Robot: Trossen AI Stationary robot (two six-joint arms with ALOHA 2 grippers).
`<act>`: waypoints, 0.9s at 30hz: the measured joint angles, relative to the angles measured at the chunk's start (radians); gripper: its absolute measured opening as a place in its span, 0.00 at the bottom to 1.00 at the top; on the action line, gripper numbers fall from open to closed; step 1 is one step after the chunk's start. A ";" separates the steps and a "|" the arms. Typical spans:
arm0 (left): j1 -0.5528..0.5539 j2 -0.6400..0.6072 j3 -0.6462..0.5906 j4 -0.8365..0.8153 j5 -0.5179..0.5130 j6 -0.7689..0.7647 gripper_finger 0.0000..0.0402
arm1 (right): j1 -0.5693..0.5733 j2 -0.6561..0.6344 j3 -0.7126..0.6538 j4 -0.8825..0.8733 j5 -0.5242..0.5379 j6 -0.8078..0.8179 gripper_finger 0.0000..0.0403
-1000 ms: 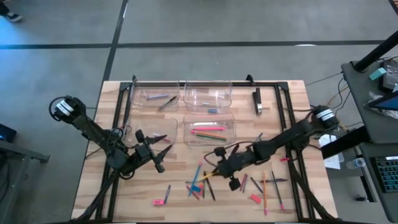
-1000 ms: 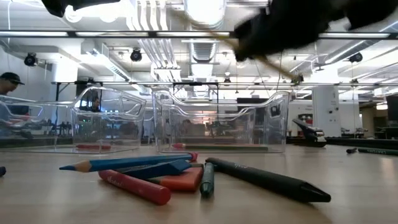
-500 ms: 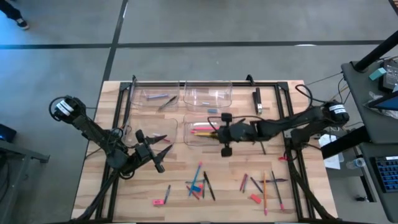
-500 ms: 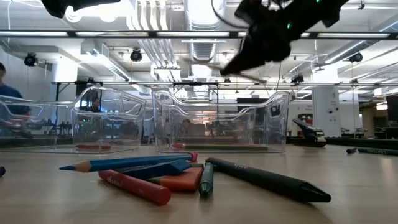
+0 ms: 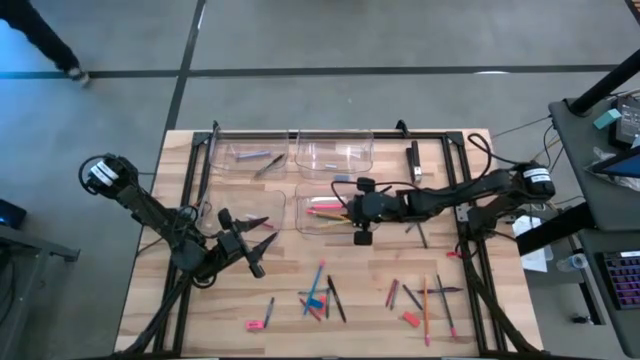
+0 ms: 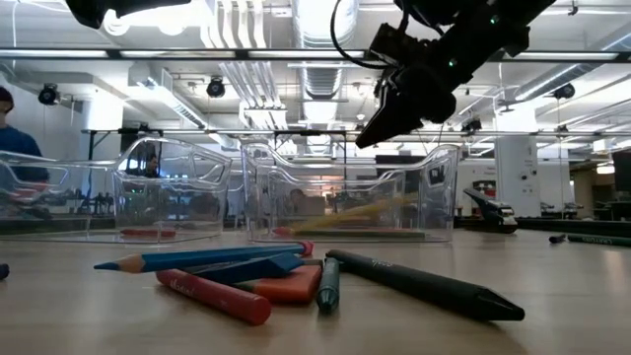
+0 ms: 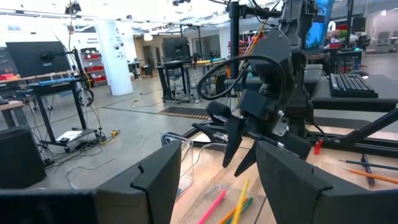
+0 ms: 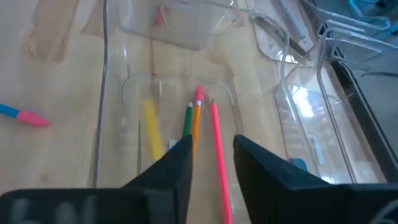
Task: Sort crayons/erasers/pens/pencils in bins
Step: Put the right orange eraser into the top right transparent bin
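right fingers (image 5: 345, 211) parted over pencil bin (image 5: 377, 222); loose pencils (image 5: 318, 293) nearby.

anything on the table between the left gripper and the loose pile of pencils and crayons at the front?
Bare wood in the high view between the left gripper and the pile; a pink piece lies nearer the front edge, off that line.

The table (image 5: 300, 335) was pale wood, its planks jointed and matt — grain showing plainly. The bins (image 5: 335, 152) were clear plastic, glossy, with light catching their rounded rims (image 6: 345, 163). The pencils (image 8: 194, 121) looked like painted wood with a smooth sheen, while the red crayon (image 6: 212, 295) was waxy and dull. Both arms and the frame rails (image 5: 300, 131) were dark and matt — the right gripper (image 5: 352, 211) likewise.
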 joint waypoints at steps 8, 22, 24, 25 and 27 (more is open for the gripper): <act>0.000 0.000 -0.002 0.000 0.000 0.000 0.48 | 0.051 -0.109 0.000 -0.078 -0.020 0.116 0.43; 0.000 0.000 -0.011 -0.007 0.000 -0.028 0.48 | 0.285 -0.370 -0.004 -0.625 -0.076 0.567 0.41; 0.000 0.000 -0.011 -0.007 0.000 -0.032 0.48 | 0.335 -0.369 -0.013 -0.663 -0.078 0.628 0.41; 0.000 0.000 -0.011 -0.007 0.000 -0.042 0.48 | 0.363 -0.366 -0.016 -0.674 -0.078 0.652 0.41; 0.000 0.000 -0.012 -0.007 0.000 -0.052 0.48 | 0.419 -0.349 -0.022 -0.684 -0.077 0.691 0.42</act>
